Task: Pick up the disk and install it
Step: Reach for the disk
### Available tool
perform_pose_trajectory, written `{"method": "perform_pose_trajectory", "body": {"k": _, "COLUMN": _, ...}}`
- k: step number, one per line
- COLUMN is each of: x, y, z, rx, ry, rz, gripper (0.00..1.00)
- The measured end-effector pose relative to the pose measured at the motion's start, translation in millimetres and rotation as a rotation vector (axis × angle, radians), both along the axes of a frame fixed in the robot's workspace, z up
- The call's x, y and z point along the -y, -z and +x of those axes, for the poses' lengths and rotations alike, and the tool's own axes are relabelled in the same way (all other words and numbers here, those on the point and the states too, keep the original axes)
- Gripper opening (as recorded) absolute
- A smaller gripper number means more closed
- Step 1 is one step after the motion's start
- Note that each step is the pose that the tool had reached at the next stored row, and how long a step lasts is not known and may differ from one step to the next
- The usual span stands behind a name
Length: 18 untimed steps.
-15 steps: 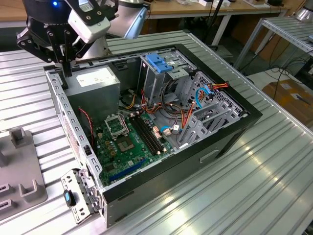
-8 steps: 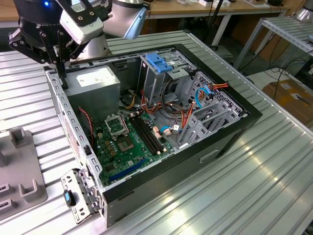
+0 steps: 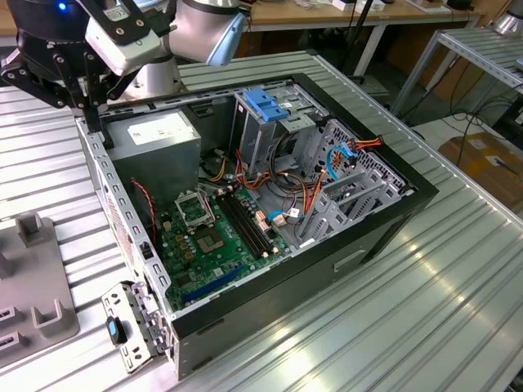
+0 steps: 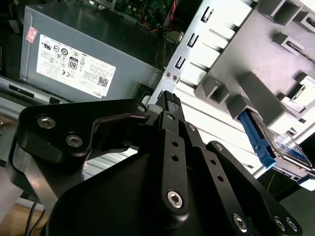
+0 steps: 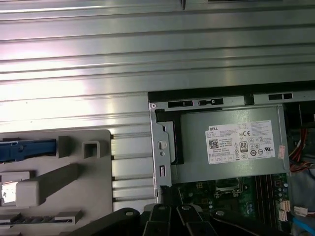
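Note:
The disk [image 4: 290, 147], a silver drive with a blue rail along its side, stands on edge in a slot of a grey fixture [image 4: 256, 64] in the second wrist view. In the first wrist view its blue rail marks the disk [image 5: 27, 149] on the same fixture [image 5: 74, 172]. The black gripper [image 3: 86, 98] hangs above the case's corner at the exterior view's left, by the power supply [image 3: 155, 135]. It is well apart from the disk. Both wrist views show the gripper [image 4: 165, 103] [image 5: 172, 214] with nothing in it.
The open computer case [image 3: 384, 220] lies on the ribbed metal table [image 3: 458, 310], motherboard [image 3: 212, 237] and cables exposed. A light-blue bracket [image 3: 265, 102] tops the drive cage. The grey fixture [image 3: 24, 278] lies on the table at the exterior view's left. A metal side bracket [image 3: 131, 327] juts out by the case's near corner.

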<state>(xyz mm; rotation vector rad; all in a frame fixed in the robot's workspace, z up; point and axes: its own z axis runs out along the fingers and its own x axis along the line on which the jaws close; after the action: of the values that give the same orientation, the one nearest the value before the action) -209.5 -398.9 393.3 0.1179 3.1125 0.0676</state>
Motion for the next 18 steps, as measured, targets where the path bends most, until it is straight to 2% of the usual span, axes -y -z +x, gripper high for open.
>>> {"method": "perform_pose_trajectory", "body": {"k": 5, "x": 0.0, "y": 0.0, "z": -7.9, "rx": 0.0, "ry": 0.0, "rz": 0.0, "gripper": 0.11}}
{"method": "perform_pose_trajectory", "body": {"k": 10, "x": 0.0, "y": 0.0, "z": -19.2, "rx": -0.0001, "ry": 0.0, "rz": 0.0, "gripper": 0.11}}
{"method": "perform_pose_trajectory", "body": {"k": 18, "x": 0.0, "y": 0.1, "z": -29.7, "rx": 0.0, "ry": 0.0, "rz": 0.0, "gripper": 0.11}}
